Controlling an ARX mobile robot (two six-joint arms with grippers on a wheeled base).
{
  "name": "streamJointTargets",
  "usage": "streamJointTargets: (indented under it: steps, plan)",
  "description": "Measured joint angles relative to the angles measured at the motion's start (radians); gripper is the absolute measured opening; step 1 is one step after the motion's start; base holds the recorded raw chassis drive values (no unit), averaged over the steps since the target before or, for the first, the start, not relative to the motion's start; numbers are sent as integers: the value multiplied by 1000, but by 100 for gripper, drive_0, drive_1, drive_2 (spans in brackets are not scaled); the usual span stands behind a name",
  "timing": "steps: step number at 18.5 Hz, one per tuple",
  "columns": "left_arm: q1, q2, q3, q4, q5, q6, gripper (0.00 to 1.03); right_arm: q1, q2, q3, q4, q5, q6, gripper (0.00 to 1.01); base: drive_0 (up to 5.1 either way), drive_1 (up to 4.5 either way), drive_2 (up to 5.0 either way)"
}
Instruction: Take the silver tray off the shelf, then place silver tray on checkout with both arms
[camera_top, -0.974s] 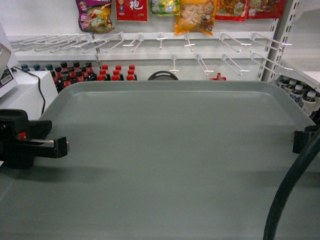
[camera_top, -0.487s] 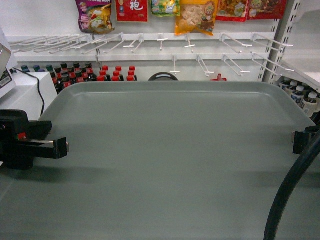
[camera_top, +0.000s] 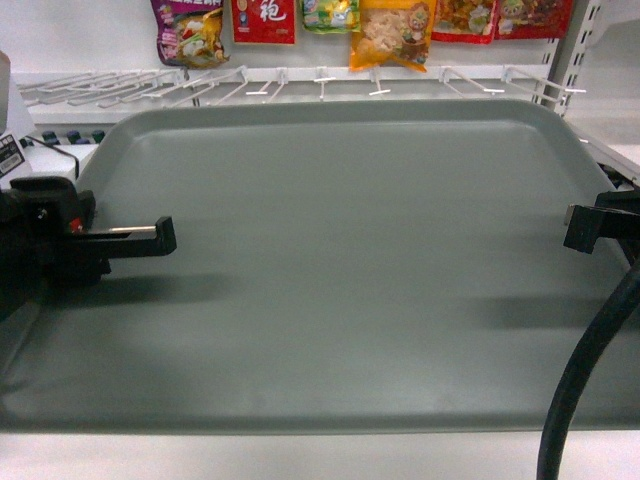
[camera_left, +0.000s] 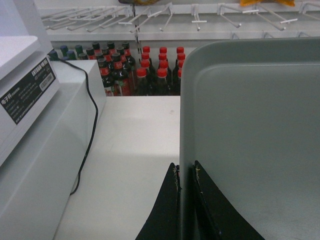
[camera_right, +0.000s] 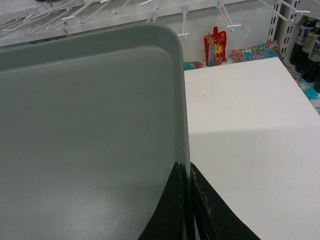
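Note:
The silver tray (camera_top: 350, 260) fills most of the head view, lying flat with its near rim over the white checkout (camera_top: 300, 458). Whether it touches the tabletop I cannot tell. My left gripper (camera_top: 150, 237), with a small red mark, is shut on the tray's left rim. In the left wrist view its jaws (camera_left: 185, 167) pinch that rim of the tray (camera_left: 250, 125), with the checkout (camera_left: 135, 150) beside it. My right gripper (camera_top: 580, 228) is shut on the right rim. In the right wrist view its jaws (camera_right: 184, 166) clamp the tray (camera_right: 90, 125) edge beside the checkout (camera_right: 250, 130).
A white register box (camera_left: 30, 100) with a thin black cord (camera_left: 92, 125) stands on the left. Red-capped bottles (camera_left: 145, 70) and hook rails (camera_top: 300, 80) with snack bags (camera_top: 390, 35) lie behind. A red pouch (camera_right: 215, 42) and bottles (camera_right: 307, 45) sit beyond the table's right end. My arm's thick cable (camera_top: 590, 360) hangs at right.
The tray has moved away from me: its far rim now hides the bottles, and its near rim and the white tabletop show at the bottom. Both grippers went with it, still clamped.

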Motion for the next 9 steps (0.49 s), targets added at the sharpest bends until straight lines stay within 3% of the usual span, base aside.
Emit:
streamJointTargets:
  steps: [5,9]
  plan:
    - [-1,256,129,-7,42,-4,4,-54,200,74,-14,-32,18,2,0,0,0]
    - [21,438,220,-32,79,-34,4,-54,328,141,-19,-25,11,2,0,0,0]
